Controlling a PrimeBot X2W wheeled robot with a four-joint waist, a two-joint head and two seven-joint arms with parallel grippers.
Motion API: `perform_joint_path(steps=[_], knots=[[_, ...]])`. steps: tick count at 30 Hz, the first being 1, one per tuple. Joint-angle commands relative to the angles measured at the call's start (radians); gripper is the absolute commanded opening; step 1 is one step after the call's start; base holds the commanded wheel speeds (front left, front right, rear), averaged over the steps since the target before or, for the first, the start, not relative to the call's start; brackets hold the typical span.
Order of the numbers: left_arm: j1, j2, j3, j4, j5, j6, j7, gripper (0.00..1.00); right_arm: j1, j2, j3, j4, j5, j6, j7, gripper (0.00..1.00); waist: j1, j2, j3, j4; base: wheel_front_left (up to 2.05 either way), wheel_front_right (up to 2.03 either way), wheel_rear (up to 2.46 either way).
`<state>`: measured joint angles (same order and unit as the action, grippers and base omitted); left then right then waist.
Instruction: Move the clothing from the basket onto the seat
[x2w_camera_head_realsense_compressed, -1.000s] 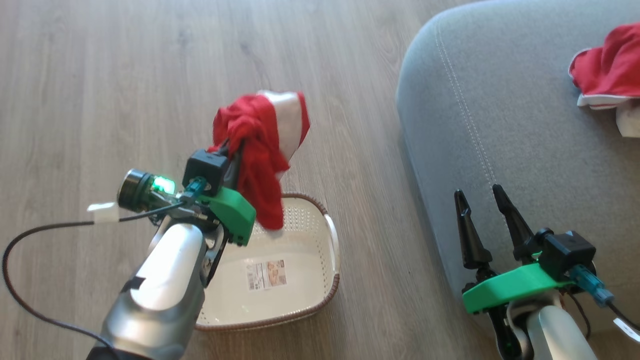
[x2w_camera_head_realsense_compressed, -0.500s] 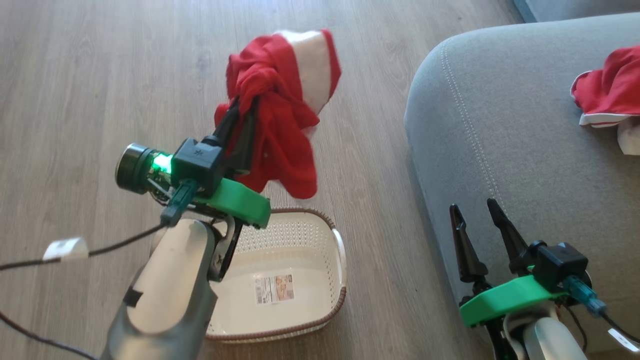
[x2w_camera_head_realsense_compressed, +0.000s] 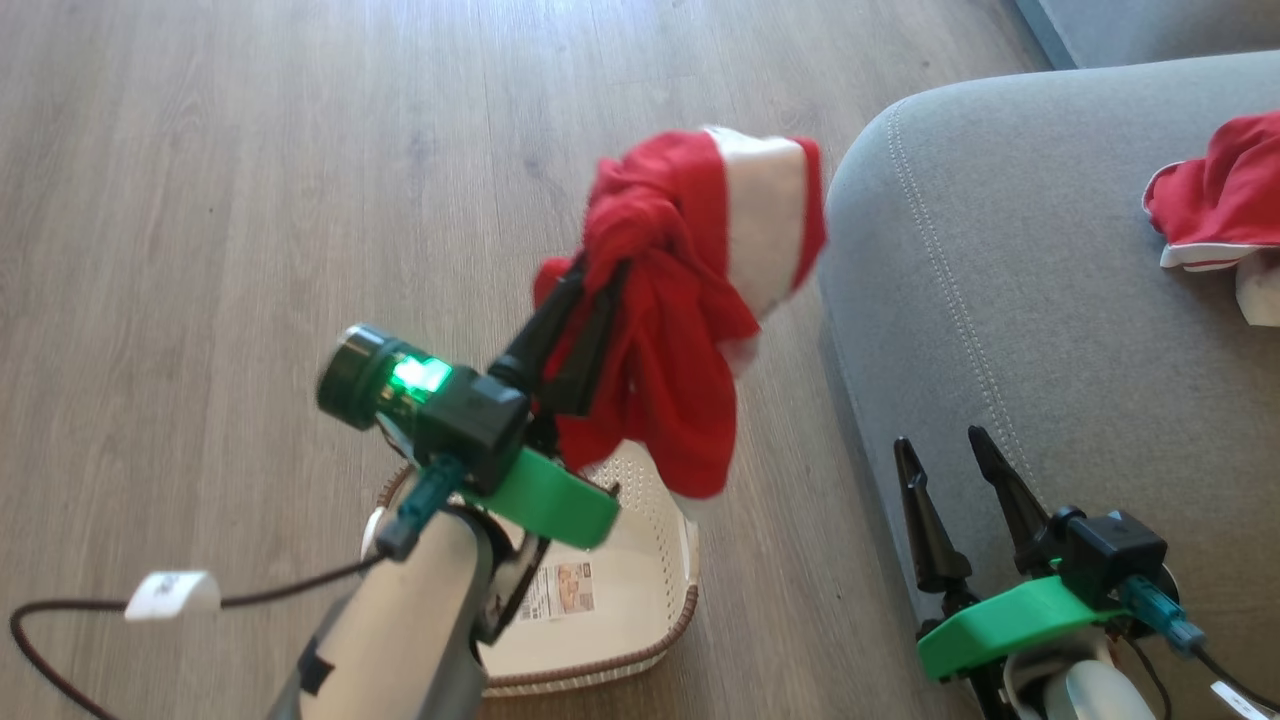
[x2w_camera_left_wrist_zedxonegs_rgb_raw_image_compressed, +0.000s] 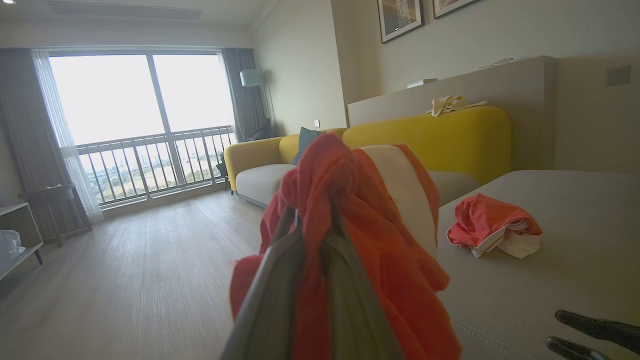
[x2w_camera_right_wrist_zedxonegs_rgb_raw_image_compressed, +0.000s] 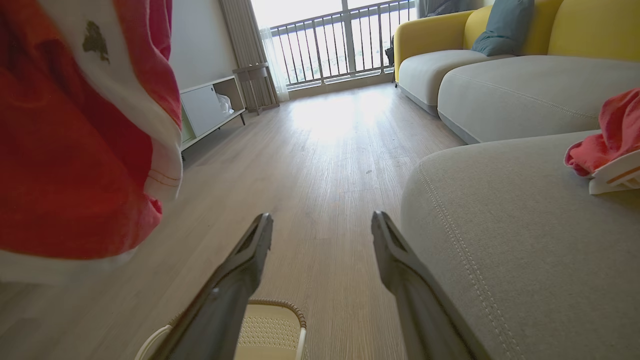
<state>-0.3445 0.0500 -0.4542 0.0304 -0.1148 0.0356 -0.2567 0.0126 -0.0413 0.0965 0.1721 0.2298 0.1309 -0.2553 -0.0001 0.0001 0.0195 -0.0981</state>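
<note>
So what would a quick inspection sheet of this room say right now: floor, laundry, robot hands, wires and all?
Surface: wooden floor; grey seat on the robot's right.
Job's things: red garment hangs in the air from the left gripper; second garment lies on the seat; the basket, where visible, holds just a label sticker.
Clutter: pale cloth on the yellow sofa.
Grippers: left gripper shut on the red garment; right gripper open, holding nothing, by the seat's edge.
Cables: dark cable with white tag; blue-plugged cable behind the right gripper.
Surroundings: window with railing, framed pictures.
</note>
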Motion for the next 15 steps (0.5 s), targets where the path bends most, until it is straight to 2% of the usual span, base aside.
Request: perform_joint_path(steps=[1,7,15], knots=[[-0.030,0.001,0.030,-0.046,-0.005,0.005,-0.005,0.00,-0.024,-0.012,0.024,-0.035,0.000,0.000,-0.006,1.00,0.0001,-0.0001,0.001,0.000,0.00,0.00,0.00],[-0.003,0.000,0.018,-0.097,-0.035,0.035,-0.005,0.00,-0.032,-0.011,0.033,-0.039,0.002,0.000,-0.006,1.00,0.0001,-0.0001,0.009,-0.001,0.00,0.00,0.00],[-0.006,0.000,0.023,-0.101,-0.038,0.040,-0.005,0.00,-0.036,-0.012,0.031,-0.041,-0.001,0.000,-0.006,1.00,0.0001,-0.0001,0.012,0.003,0.00,0.00,0.00]])
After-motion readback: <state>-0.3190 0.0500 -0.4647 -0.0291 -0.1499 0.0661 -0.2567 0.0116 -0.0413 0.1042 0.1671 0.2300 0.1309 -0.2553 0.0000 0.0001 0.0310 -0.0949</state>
